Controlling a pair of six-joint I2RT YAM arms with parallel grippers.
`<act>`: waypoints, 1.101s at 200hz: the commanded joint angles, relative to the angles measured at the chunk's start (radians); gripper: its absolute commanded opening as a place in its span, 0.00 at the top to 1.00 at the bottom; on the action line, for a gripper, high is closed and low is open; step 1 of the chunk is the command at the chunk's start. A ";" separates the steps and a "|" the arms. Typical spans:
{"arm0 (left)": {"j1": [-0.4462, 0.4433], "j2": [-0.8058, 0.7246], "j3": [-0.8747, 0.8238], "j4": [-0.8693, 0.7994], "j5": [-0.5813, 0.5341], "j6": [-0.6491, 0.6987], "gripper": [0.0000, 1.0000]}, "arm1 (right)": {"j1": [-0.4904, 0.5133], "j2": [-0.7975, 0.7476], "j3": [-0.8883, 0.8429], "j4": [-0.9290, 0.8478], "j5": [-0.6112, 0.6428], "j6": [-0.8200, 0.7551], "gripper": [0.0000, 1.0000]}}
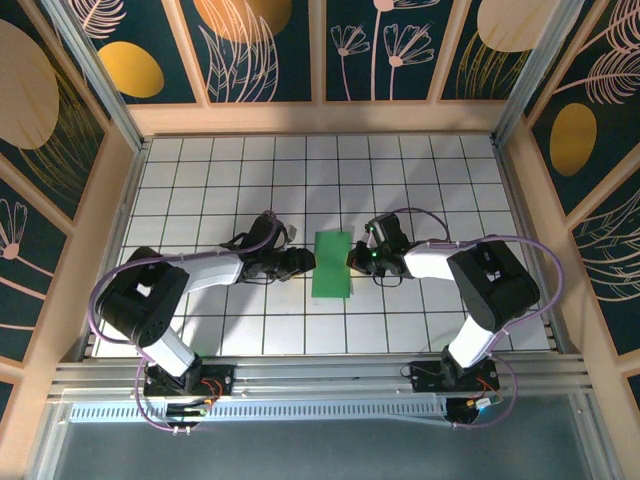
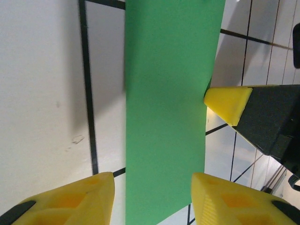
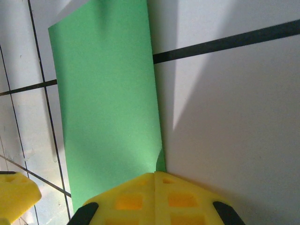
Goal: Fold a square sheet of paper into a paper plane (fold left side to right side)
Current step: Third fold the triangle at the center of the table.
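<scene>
1. Green square sheet of paper point(image 1: 332, 264) flat on the tiled table point(image 1: 200, 180) between the arms, already halved into a strip. Creasing step, by the look.
2. Left gripper point(image 2: 152, 197) half open, beside it, holding nothing.
3. Right gripper point(image 3: 156, 190) closed, tips on its edge.
4. Next, probably: pressing along the fold without shifting it.
5. Right wrist view: small edge curl, too fine for overhead.
</scene>
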 commanded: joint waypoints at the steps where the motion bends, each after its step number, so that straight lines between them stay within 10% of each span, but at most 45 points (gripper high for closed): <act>1: -0.015 0.031 0.047 -0.047 0.005 0.038 0.55 | 0.005 0.028 -0.008 -0.053 0.020 -0.031 1.00; 220: -0.051 0.168 0.132 -0.077 0.000 0.089 0.65 | 0.005 0.017 -0.019 -0.048 0.020 -0.035 1.00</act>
